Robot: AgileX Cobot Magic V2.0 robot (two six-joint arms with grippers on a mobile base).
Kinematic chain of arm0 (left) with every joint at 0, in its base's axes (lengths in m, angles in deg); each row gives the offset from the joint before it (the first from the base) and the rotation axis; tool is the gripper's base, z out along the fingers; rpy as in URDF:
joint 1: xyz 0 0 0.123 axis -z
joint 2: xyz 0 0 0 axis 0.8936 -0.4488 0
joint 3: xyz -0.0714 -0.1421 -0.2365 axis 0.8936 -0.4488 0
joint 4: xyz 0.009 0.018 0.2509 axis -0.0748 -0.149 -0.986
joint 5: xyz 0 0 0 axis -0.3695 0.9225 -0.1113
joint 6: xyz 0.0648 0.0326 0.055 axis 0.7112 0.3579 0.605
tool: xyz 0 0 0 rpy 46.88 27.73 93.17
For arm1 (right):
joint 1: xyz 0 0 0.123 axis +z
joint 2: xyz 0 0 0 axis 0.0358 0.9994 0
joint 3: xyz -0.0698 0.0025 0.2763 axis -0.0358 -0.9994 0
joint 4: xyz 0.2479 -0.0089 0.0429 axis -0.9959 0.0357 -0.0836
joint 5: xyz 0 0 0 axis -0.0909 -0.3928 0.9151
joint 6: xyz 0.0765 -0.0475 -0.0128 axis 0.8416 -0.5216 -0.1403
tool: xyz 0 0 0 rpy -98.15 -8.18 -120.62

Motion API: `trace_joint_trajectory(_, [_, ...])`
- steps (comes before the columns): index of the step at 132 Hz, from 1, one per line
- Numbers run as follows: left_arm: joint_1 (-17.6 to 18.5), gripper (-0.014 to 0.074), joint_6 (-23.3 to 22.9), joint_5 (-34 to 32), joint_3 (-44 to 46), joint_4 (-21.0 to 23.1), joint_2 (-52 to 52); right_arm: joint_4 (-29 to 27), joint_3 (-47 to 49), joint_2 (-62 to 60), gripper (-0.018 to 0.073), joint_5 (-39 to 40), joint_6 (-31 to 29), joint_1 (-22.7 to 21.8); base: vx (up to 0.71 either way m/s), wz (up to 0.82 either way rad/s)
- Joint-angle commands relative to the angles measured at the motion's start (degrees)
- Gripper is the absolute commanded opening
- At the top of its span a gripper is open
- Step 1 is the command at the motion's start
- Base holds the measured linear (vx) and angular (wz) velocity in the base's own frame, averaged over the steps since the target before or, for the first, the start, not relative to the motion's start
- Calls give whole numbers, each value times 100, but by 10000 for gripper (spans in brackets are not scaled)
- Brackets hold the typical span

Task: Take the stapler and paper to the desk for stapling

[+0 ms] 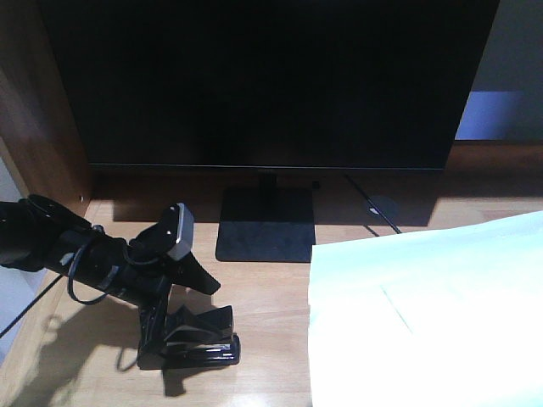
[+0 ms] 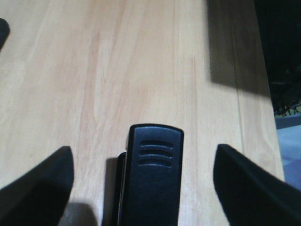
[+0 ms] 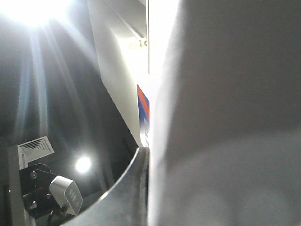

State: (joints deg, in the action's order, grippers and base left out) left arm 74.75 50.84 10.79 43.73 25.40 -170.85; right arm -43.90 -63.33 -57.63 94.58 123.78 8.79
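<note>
The black stapler (image 1: 208, 352) lies on the light wood desk (image 1: 271, 322) near the front left. My left gripper (image 1: 204, 298) hangs open just over it. In the left wrist view the stapler (image 2: 155, 179) sits between the two fingers (image 2: 40, 188) with bare desk (image 2: 117, 70) showing on each side. The white paper (image 1: 424, 314) covers the right side of the desk, its near part lifted. It fills the right half of the right wrist view as a grey sheet (image 3: 225, 117), and my right gripper (image 3: 148, 188) has one curved finger (image 3: 124, 193) pressed flat against it.
A large black monitor (image 1: 271, 85) on a square stand (image 1: 265, 225) fills the back of the desk. A cable (image 1: 377, 212) runs behind the paper. A dark wood side panel (image 1: 42, 127) rises at the left. The right wrist camera points up at ceiling lights (image 3: 33, 9).
</note>
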Motion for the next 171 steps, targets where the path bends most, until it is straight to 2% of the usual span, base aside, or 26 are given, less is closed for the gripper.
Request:
trace_joint_trajectory(1, [-11, 462, -283, 283, 142, 214, 477, -107, 151, 69, -6, 194, -25, -43, 0, 0])
trace_joint_trajectory(52, [-11, 114, -297, 332, 142, 223, 805, -107, 151, 69, -6, 201, -25, -43, 0, 0])
trace_joint_trajectory(74, [-5, -9, -291, 345, 135, 203, 805, -107, 151, 69, -6, 201, -25, -43, 0, 0])
trace_joint_trajectory(171, [53, -6, -207, 248, 135, 106, 319, -107, 151, 69, -6, 201, -25, -43, 0, 0])
